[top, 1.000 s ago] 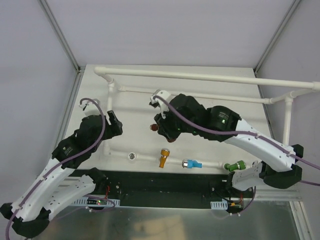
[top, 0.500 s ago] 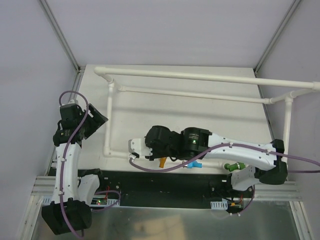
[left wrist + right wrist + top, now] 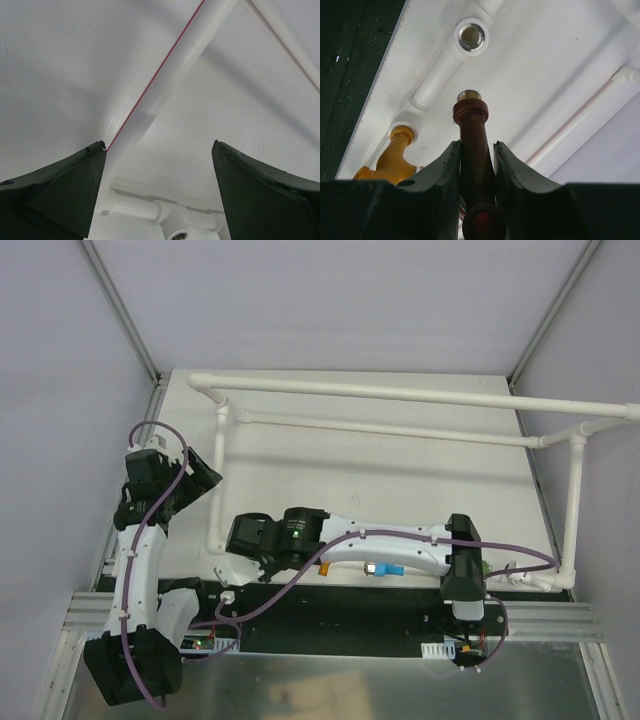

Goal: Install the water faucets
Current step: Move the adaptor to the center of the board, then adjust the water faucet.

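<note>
My right gripper (image 3: 475, 145) is shut on the brown faucet (image 3: 472, 122). Its brass threaded end points at an empty metal-lined socket (image 3: 471, 36) in the near white pipe, a short gap away. The orange faucet (image 3: 395, 156) sits in the neighbouring socket to the left in this view. From above, the right gripper (image 3: 250, 540) lies low over the near pipe and hides the brown faucet. The orange faucet (image 3: 324, 567) and blue faucet (image 3: 385, 568) show beside the arm. My left gripper (image 3: 195, 475) stands open and empty at the left, and the left gripper (image 3: 159, 146) faces the pipe (image 3: 165, 85).
The white pipe frame (image 3: 400, 395) runs along the back, down both sides and across the front of the white board. A tee socket (image 3: 177, 232) shows low between the left fingers. A black base strip (image 3: 330, 610) lies along the near edge.
The right arm swung from the board's middle down to the near pipe and leftward, carrying the brown faucet. The left arm drew back to the left edge and its jaws widened.
</note>
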Available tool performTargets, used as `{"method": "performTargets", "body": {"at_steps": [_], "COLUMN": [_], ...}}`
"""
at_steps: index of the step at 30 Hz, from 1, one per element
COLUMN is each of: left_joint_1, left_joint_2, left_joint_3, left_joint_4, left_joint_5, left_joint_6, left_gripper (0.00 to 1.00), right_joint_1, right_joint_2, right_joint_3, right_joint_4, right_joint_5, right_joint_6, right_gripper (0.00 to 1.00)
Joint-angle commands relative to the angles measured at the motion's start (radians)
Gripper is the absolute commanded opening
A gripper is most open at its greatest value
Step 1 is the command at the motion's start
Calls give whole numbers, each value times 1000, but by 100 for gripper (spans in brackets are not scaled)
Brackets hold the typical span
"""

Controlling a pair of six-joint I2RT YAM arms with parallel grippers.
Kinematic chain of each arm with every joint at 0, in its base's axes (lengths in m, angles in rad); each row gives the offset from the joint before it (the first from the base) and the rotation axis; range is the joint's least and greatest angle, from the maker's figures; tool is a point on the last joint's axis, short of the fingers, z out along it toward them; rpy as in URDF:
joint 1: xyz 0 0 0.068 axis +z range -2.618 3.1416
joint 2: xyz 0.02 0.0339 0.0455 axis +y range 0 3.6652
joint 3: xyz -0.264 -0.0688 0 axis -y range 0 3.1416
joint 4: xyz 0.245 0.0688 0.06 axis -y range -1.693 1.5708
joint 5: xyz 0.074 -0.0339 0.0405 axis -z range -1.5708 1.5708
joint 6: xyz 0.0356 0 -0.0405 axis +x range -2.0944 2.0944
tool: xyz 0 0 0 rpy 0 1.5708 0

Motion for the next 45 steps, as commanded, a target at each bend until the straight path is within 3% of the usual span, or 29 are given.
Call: {"method": "performTargets", "body": {"at_steps": [1,21,45], "left_joint_1": [8,8,8], "left_joint_2": [5,42,51], "left_joint_3": [6,15,18], "left_joint_4": [67,65,64], "left_joint_5": [-26,-31,-14], "left_joint_6": [49,56,62], "left_gripper": [90,90,89], "right_joint_1": [18,57,74], "right_joint_2": [80,282,324], "right_joint_3": [92,216,230], "right_joint_4": [-92,-64,-30], "right_joint_5": [69,217,233], "right_joint_6": [-93,-60,-54], "right_gripper": [0,0,0]}}
